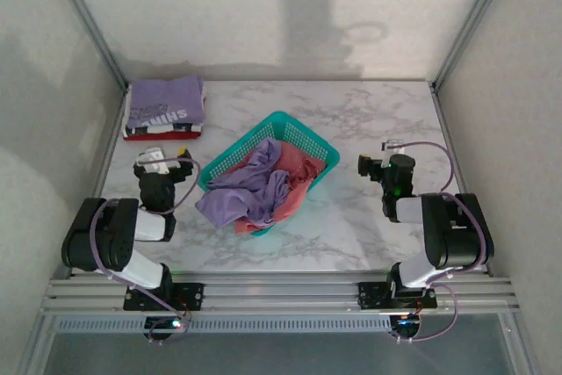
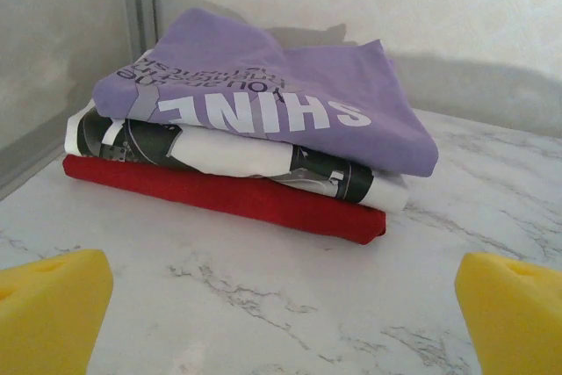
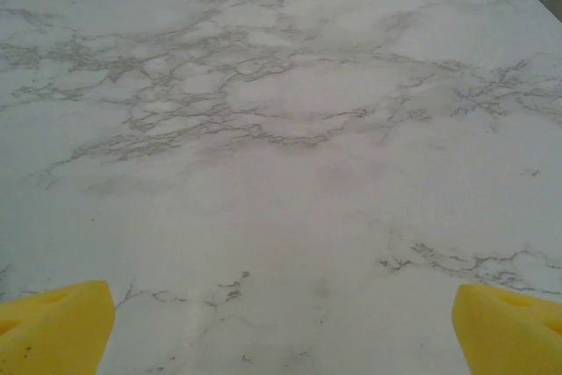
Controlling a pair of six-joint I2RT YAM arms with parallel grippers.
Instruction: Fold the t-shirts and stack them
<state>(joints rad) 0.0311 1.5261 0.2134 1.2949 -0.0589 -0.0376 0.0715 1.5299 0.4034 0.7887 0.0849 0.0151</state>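
The folded t-shirts [image 1: 164, 109] sit stacked far left; a lavender tee [image 1: 239, 192] and a coral tee [image 1: 303, 175] fill the basket [image 1: 303, 126]. The left gripper [image 1: 165, 158] and right gripper [image 1: 372, 167] hang spread, empty. The next pick should pinch the lavender tee alone (it drapes over the near rim), lifting it clear.

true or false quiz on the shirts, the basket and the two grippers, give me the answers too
1. The purple tee with white lettering lies on top of the folded stack. True.
2. The red tee is the stack's top layer. False: it is at the bottom.
3. The teal basket holds no shirts. False: a lavender tee and a coral-pink tee lie crumpled in it.
4. The left gripper and the right gripper are open, holding nothing. True.
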